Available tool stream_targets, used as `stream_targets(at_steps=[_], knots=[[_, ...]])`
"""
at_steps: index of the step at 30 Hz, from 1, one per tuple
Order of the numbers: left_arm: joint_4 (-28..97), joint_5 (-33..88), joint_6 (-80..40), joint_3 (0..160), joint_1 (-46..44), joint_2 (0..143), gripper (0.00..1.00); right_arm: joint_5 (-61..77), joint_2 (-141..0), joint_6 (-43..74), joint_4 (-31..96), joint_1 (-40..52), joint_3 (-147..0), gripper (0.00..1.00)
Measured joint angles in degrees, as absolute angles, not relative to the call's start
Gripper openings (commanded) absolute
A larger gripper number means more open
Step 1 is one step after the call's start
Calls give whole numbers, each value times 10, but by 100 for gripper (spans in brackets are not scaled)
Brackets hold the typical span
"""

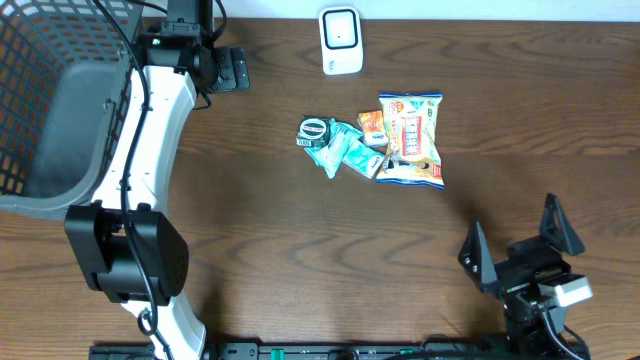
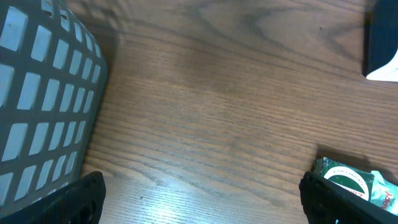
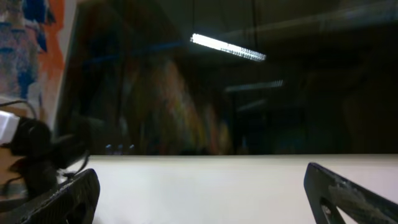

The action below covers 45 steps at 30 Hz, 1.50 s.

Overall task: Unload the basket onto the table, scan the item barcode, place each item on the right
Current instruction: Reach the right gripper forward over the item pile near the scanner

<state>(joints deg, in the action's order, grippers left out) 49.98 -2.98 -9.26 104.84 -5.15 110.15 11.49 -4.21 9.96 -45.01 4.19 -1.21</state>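
Heap of snack packets [image 1: 375, 145] mid-table, near the white scanner [image 1: 340, 40], print too small to read (orange-and-white bag [image 1: 411, 140] on one side, teal packets [image 1: 340, 150] and a round green-labelled pack [image 1: 314, 131] on the other). Left gripper [image 2: 199, 193] spread wide beside the basket [image 1: 40, 60], clasping nothing. Right gripper [image 1: 512, 215] likewise wide and empty, well apart from the heap.

The basket [image 1: 30, 60] ran off the overhead view's left edge, and the left wrist view caught only one corner of it. There the scanner [image 2: 380, 53] was clipped by the right edge and a green-labelled packet [image 2: 348, 178] by the bottom. From overhead, print on the snack packets [image 1: 410, 140] was too small to read; the right wrist view's background was dark and blurred
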Motion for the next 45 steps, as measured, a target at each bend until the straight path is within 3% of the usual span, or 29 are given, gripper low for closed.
stream_targets(at_steps=[6, 14, 24, 33, 45], knots=[[500, -30, -93, 1048, -51, 1101, 98, 119, -170, 29, -436, 42, -124, 99], [500, -30, -93, 1048, -51, 1101, 98, 254, -432, -43, -318, 42, -354, 99], [500, -31, -93, 1048, -51, 1101, 98, 348, -727, -44, 37, 77, -572, 99], [500, -32, -93, 1048, -51, 1101, 98, 356, -879, -36, 126, 93, -593, 99], [500, -32, -93, 1048, -51, 1101, 98, 357, -921, -29, 127, 96, -593, 99]])
